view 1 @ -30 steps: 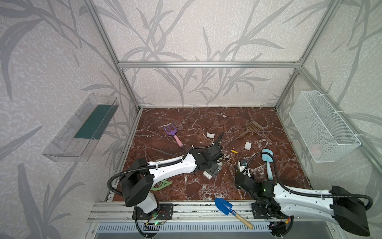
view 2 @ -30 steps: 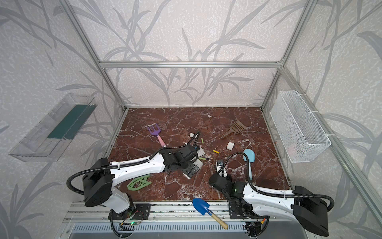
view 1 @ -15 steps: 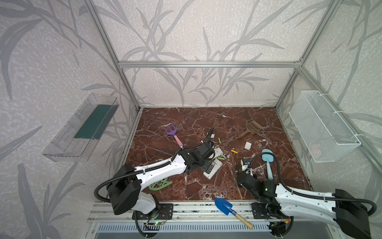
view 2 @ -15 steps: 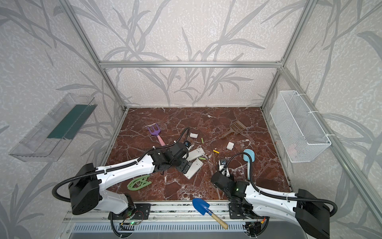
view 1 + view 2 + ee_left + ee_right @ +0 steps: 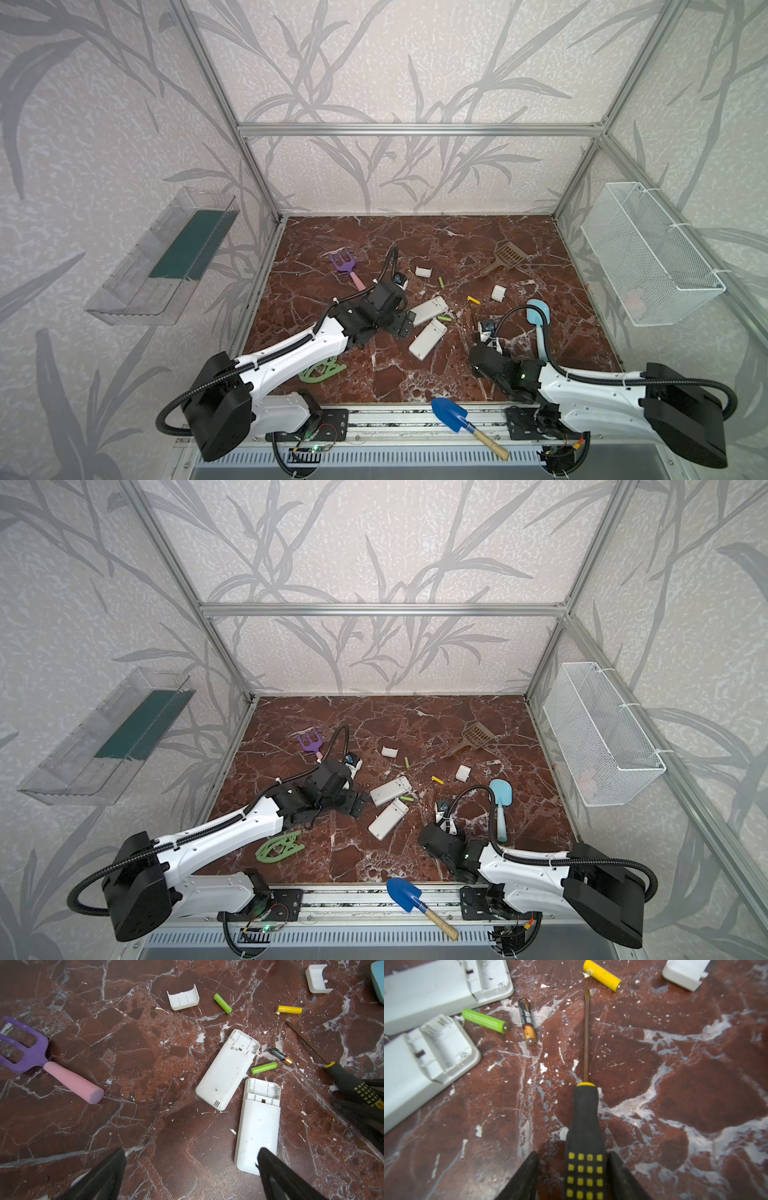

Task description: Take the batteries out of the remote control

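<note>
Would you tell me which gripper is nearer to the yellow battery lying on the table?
Right. The right gripper flanks the handle of the screwdriver, whose tip lies just short of the yellow battery; the left gripper sits farther off, beyond the white remotes.

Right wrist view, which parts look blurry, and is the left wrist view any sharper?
Right wrist view: the screwdriver handle and right fingers near the lens are soft, the green battery farther out sharper. Left wrist view: crisp across both remotes; only the left fingers at the edge blur.
</note>
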Robot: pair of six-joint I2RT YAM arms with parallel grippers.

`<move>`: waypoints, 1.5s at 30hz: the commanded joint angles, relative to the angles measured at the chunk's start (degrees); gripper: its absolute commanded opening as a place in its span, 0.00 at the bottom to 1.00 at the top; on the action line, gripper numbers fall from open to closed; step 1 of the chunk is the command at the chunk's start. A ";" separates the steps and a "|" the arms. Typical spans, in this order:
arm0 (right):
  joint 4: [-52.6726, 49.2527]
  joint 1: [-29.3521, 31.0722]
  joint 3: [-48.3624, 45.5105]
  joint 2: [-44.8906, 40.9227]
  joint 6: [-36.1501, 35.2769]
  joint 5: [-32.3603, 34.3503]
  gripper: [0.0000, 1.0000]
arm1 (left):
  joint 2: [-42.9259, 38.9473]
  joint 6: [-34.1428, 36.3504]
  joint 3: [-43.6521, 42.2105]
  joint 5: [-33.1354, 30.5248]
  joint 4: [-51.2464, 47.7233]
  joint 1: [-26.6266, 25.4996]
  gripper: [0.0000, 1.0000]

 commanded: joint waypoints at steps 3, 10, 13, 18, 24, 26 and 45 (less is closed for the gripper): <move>-8.24 -0.18 1.64 -4.65 -1.02 -0.94 0.87 | -2.09 -1.22 -0.63 -1.37 0.36 1.69 0.99; -15.66 -0.18 7.92 -9.11 -3.84 1.33 0.99 | -2.97 -1.25 1.34 -0.69 -0.35 4.74 0.99; -18.32 -2.43 12.12 -9.31 -7.51 1.31 0.99 | -4.16 -0.34 2.09 -1.90 -0.96 6.89 0.99; -15.35 -14.18 15.55 -9.68 -19.67 -7.88 0.99 | -6.17 2.67 2.49 -4.38 -2.21 14.39 0.99; -8.26 -31.31 17.54 -8.40 -33.36 -17.62 0.99 | -7.90 6.91 -0.69 -7.66 0.44 24.32 0.99; -4.21 -37.09 17.39 -6.51 -37.63 -20.45 0.99 | -8.24 7.20 -3.30 -7.40 3.55 27.92 0.99; 50.09 -54.06 8.66 19.80 -49.05 -35.95 0.99 | -3.36 10.49 -20.59 2.85 36.77 41.79 1.00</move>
